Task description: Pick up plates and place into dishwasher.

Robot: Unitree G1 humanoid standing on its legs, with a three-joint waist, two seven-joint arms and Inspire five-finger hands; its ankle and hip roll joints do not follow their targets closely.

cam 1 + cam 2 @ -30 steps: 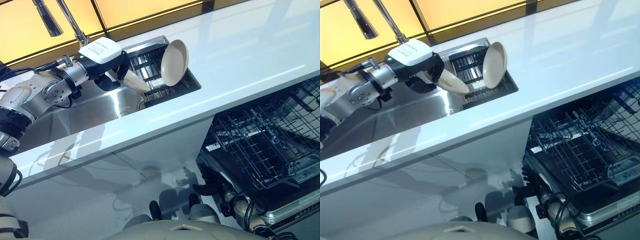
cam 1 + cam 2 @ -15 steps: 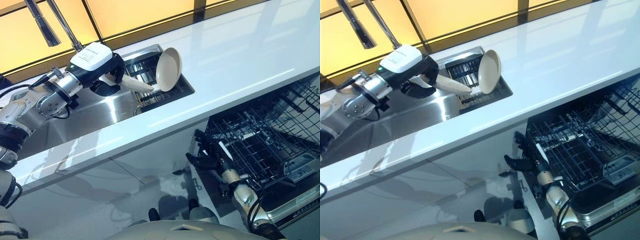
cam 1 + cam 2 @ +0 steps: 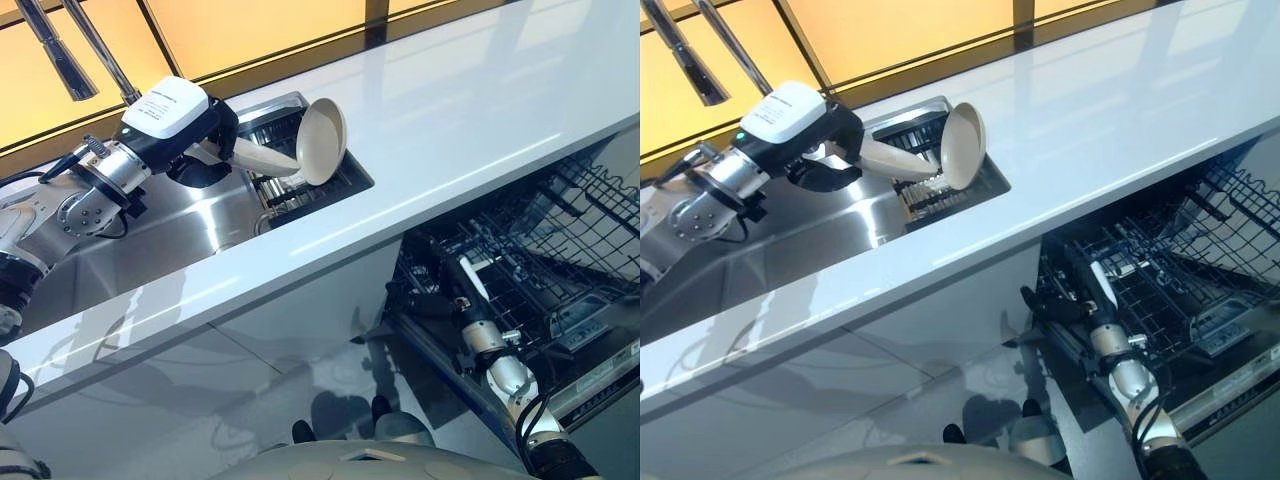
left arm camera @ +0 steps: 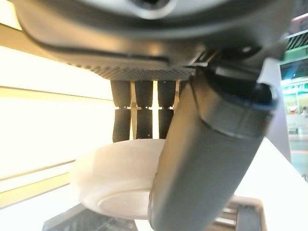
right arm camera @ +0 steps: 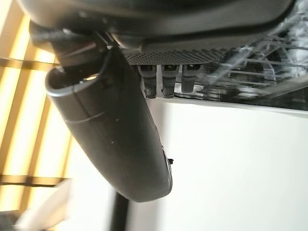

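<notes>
- The plate [image 3: 321, 141] is cream-white, round and shallow with a raised rim, smooth and unmarked; it stands on edge, its hollow face turned toward the left hand [image 3: 205, 140].
- The left hand pinches the plate's rim, black thumb on the near face and fingers [image 4: 136, 115] behind it, above the slotted rack [image 3: 285, 150] in the steel sink [image 3: 170, 225].
- The right hand [image 3: 1060, 300] hangs open, holding nothing, at the front edge of the dishwasher rack [image 3: 520, 270], below the white table [image 3: 470, 100].
</notes>
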